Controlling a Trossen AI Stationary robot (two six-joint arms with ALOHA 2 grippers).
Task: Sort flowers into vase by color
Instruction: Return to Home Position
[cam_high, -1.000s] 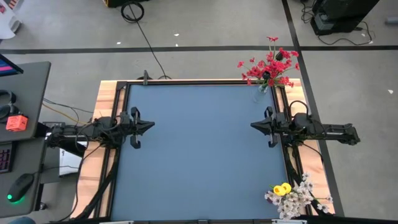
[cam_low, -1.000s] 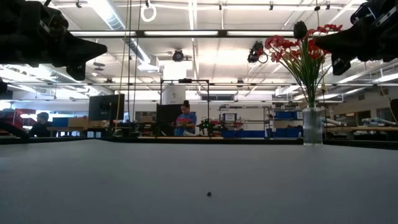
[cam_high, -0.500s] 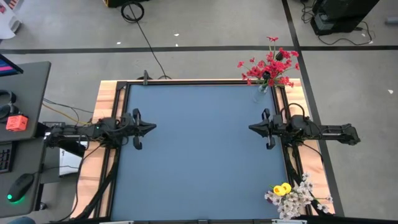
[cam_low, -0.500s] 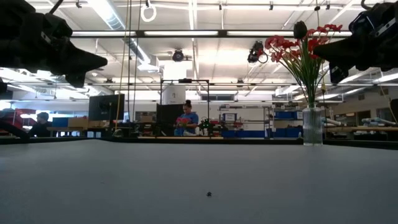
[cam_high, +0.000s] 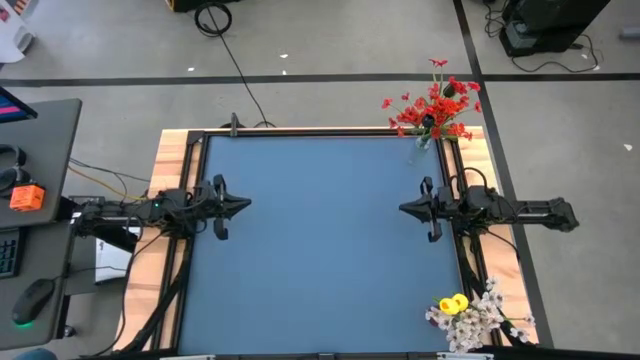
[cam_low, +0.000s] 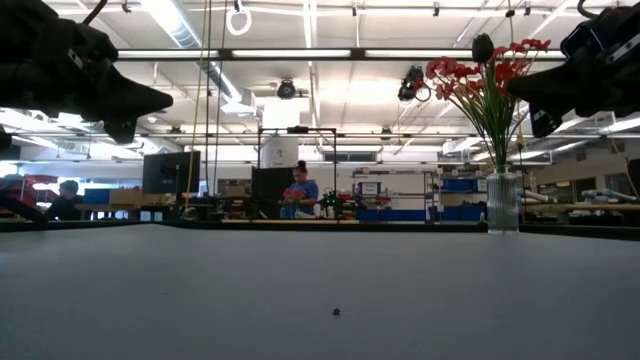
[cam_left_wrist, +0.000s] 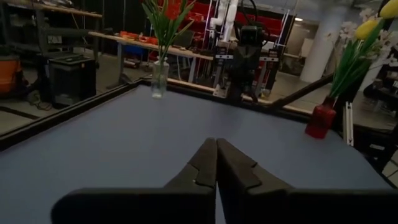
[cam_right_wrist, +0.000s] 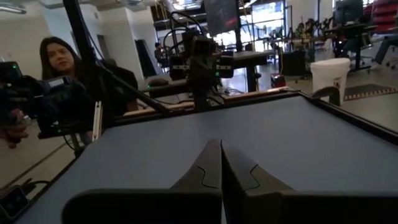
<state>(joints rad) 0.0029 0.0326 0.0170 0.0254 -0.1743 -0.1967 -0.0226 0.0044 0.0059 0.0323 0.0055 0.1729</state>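
A blue-grey worktop (cam_high: 320, 240) framed in black rail sits on a grey floor crossed by dark tape lines, and a workshop with shelving and ceiling strip lights stretches behind it. Beyond the worktop's left edge stands a dark desk (cam_high: 50, 130) carrying an orange cube (cam_high: 28, 197). The left end effector (cam_high: 242, 204) hangs above the middle of the left edge, pointing inward across the surface, its two dark fingers pressed together with nothing between them. The broad middle of the worktop lies between the arms. The right end effector (cam_high: 405, 208) mirrors it over the middle of the right edge, aimed back toward the left arm, its fingers likewise pressed together and holding nothing. At the far right corner the red flowers (cam_high: 432, 108) stand upright on green stems in a clear glass vase (cam_low: 502, 203). At the near right corner the yellow tulips (cam_high: 453, 303) and the whitish-pink blossoms (cam_high: 478, 318) are bunched together in a red vase (cam_left_wrist: 320, 121). A person (cam_right_wrist: 59, 59) stands beyond the worktop, seen from the right wrist.
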